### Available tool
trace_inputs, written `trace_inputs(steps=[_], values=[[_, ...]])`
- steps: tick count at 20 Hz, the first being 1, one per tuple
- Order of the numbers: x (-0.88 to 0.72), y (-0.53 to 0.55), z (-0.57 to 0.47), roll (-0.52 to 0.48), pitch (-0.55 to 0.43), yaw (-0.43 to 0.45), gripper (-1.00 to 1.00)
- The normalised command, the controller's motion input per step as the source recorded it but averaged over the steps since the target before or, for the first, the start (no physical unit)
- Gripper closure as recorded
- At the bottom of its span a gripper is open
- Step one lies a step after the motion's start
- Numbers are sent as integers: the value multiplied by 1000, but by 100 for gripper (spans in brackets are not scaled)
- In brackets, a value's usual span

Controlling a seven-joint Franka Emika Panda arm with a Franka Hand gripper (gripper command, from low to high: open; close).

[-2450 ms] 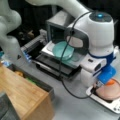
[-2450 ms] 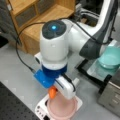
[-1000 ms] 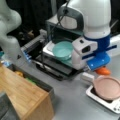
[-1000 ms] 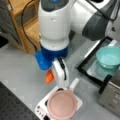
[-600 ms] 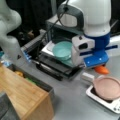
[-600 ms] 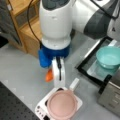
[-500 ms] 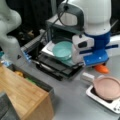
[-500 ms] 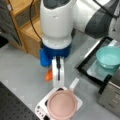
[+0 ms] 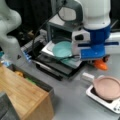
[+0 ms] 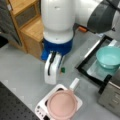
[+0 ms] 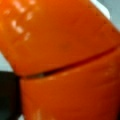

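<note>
Orange is basically all the wrist view gives you: an orange object fills the frame edge to edge, with a curved dark seam running across it, so the camera is right up against it. In a front view the same orange thing pokes out just under the blue block at the arm's wrist, well above the grey table, so it lies straight below the tool, not off to a side. Can't make out its long axis from what little shows. The gripper itself is tucked behind that blue housing, but the fingers show below it in a front view, and they've got a grip on the orange thing, though I honestly can't tell how far apart they stand. Around it: a pink pan on a small white stove just beside, toward a front view's bottom right, and a teal bowl on a dark tray to the left. A wooden cabinet sits well apart at bottom left.
</note>
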Motion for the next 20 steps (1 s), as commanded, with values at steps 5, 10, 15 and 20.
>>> trace_inputs(steps=[5,10,15,20], values=[[156,-102,248,195,181,-589,100],[-11,62,10,131,141,-503,100],[-231,31,-114,84,48,-418,100],[-435,-27,-174,60,-19,-268,100]])
